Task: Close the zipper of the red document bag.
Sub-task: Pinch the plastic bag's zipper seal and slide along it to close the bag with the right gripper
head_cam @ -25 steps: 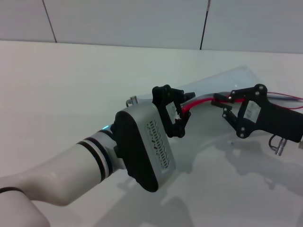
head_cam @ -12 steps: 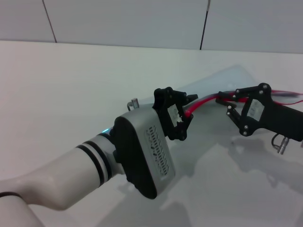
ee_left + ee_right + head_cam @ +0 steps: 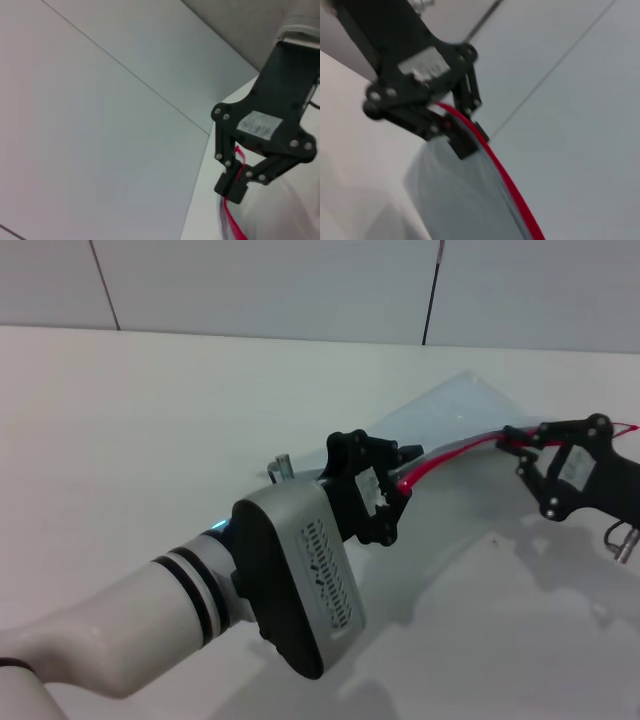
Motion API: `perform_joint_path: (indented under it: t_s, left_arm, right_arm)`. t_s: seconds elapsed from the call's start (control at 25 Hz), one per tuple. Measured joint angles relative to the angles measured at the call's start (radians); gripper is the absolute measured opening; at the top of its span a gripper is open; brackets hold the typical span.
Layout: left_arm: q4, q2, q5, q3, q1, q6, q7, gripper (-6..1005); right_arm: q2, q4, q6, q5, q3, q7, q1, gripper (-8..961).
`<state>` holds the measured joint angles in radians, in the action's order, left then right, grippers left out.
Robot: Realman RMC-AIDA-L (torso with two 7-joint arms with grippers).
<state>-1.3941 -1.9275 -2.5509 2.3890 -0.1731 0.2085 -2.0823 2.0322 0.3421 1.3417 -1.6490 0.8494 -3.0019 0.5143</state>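
Raised off the table [image 3: 130,430], the red document bag [image 3: 450,405] hangs between two pinches (presumably for tension): left gripper [image 3: 392,490] clamps one zipper [image 3: 455,453] end, right gripper [image 3: 520,445] closes on it farther along.

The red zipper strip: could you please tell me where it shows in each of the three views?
Head view: the zipper arcs between the left gripper and the right gripper.
Left wrist view: it hangs below the right gripper.
Right wrist view: it runs from the left gripper.
Shared landmark: the bag.
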Motion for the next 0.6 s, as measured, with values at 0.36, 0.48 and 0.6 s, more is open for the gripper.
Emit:
perform_joint_path:
  t_s: [0.36,0.48,0.6]
  left_arm:
    - [-0.024,0.026,0.001,0.047,0.004,0.014,0.000,53]
    - [-0.031,0.034,-0.001,0.062,0.009,0.024,0.003,53]
    - [-0.033,0.041,-0.003,0.077,0.011,0.040,0.004,52]
  right_arm:
    - [-0.002,0.000,-0.093,0.001,-0.057,0.000,-0.011,101]
    - [-0.002,0.000,-0.138,0.000,-0.089,0.000,-0.014,107]
    - [-0.004,0.000,-0.176,0.000,-0.128,0.000,-0.014,112]
